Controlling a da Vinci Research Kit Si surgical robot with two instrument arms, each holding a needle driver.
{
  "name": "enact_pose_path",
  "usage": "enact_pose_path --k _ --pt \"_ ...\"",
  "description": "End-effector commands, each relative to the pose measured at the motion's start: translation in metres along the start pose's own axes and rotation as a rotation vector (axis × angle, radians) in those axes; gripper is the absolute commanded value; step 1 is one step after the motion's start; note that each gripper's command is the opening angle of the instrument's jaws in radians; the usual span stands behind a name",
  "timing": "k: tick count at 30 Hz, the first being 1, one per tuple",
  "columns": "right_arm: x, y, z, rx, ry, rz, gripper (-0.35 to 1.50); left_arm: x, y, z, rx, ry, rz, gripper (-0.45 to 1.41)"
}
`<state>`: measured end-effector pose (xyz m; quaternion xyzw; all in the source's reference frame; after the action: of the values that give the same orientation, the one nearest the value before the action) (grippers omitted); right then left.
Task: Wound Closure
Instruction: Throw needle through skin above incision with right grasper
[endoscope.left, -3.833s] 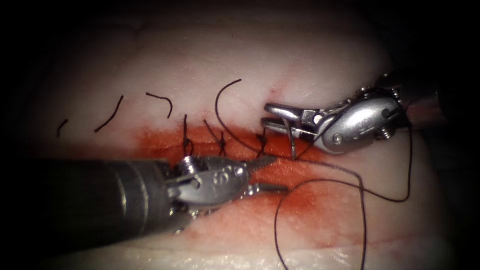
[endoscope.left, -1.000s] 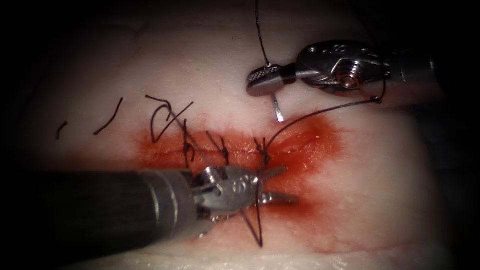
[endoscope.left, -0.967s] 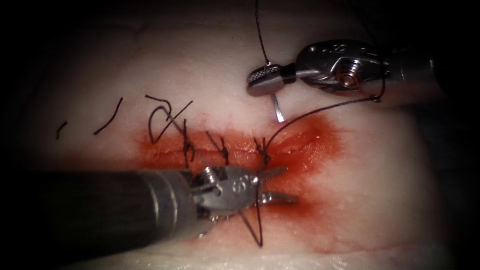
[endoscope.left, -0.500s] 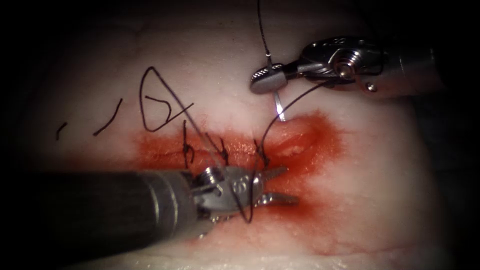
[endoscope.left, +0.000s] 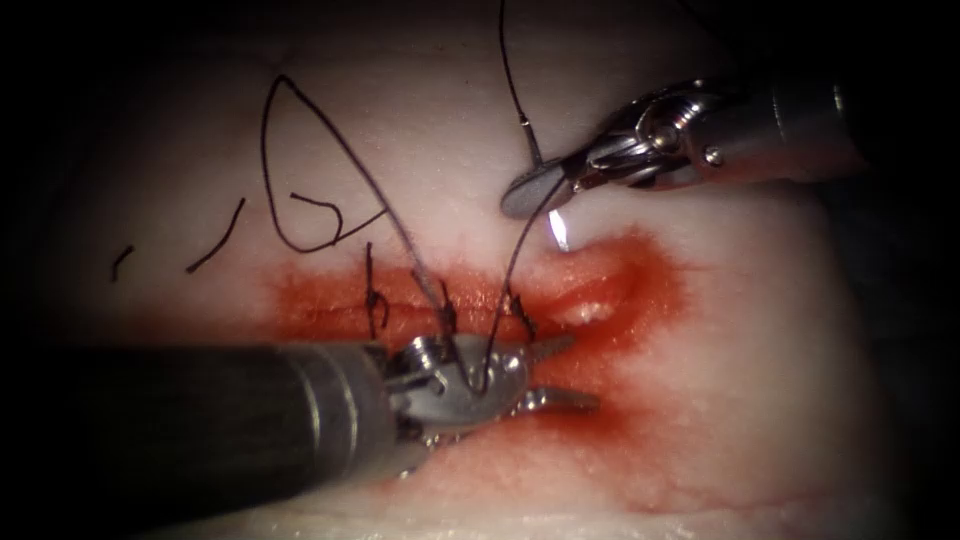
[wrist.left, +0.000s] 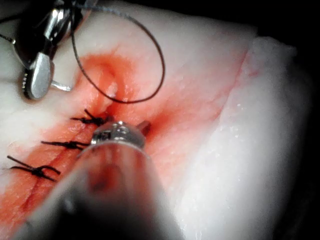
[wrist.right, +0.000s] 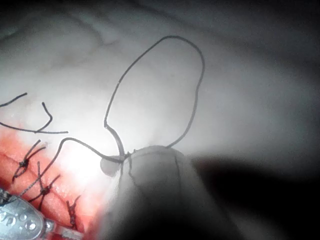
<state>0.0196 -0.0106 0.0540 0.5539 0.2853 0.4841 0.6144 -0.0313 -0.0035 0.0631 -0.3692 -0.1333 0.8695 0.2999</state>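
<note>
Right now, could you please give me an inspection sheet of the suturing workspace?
Surface: tissue, with red fluid around the cut.
Job's things: needle out of the tissue, above the cut's right end; thread loops at upper left and drapes over the left hand's wrist; three stitches across the cut.
Clutter: cut ends of thread up-left of the cut.
Grippers: left hand open, holds nothing; right hand shut on the needle near mid-curve.
Cables: nothing seen.
Surroundings: nothing seen.

Glossy metal jaws on the left tool (endoscope.left: 545, 372) and right tool (endoscope.left: 540, 190), dark matt thread (endoscope.left: 330, 140), moist, glistening pale tissue (endoscope.left: 760, 330), wet red fluid (endoscope.left: 600, 410)
</note>
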Motion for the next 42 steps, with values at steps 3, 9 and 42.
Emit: enact_pose_path --k 3,9,42 --pt "-0.0005 0.0 0.0009 0.005 -0.008 0.012 -0.35 -0.0001 0.0001 0.0007 -0.001 0.0 0.001 0.27" --pt "-0.0017 -0.0002 0.0007 0.006 -0.02 0.047 -0.35 0.0 0.0 0.0007 -0.002 0.001 0.0 0.27" --pt "0.0057 -0.0008 -0.0037 -0.235 0.436 -0.666 1.27 0.0001 0.0006 0.0007 -0.001 0.0 -0.002 0.27"
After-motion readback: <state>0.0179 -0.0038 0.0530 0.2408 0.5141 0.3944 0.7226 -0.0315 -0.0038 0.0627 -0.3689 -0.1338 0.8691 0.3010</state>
